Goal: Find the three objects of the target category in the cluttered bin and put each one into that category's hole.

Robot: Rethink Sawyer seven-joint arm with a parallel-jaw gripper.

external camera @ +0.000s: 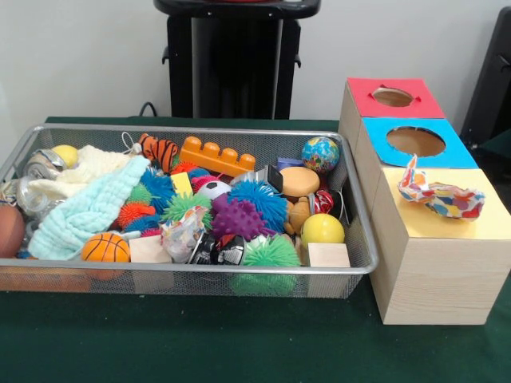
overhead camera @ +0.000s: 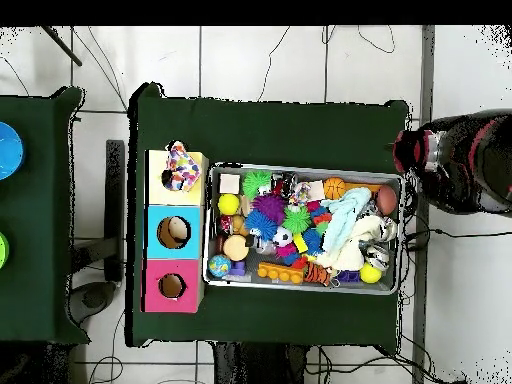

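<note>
Green-clothed counter [external camera: 239, 351] in front. On it a silver wire-mesh bin [external camera: 355, 231] crammed with toys: orange mini basketball [external camera: 105, 248], yellow foam ball [external camera: 322, 230], purple spiky ball [external camera: 237, 217], small globe ball [external camera: 320, 153] further back. Right of it, a wooden three-hole sorting box [external camera: 435, 263]; a colourful crumpled cloth [external camera: 443, 196] covers the yellow hole. Jaws not in view, state unknown. Likely search step; target category unclear, next move needs arm entering, picking one item.

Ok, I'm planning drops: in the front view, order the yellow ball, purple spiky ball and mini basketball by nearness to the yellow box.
1. yellow ball, at the right end of the bin, next to the yellow box.
2. purple spiky ball, mid-bin.
3. mini basketball, left front corner.
</note>
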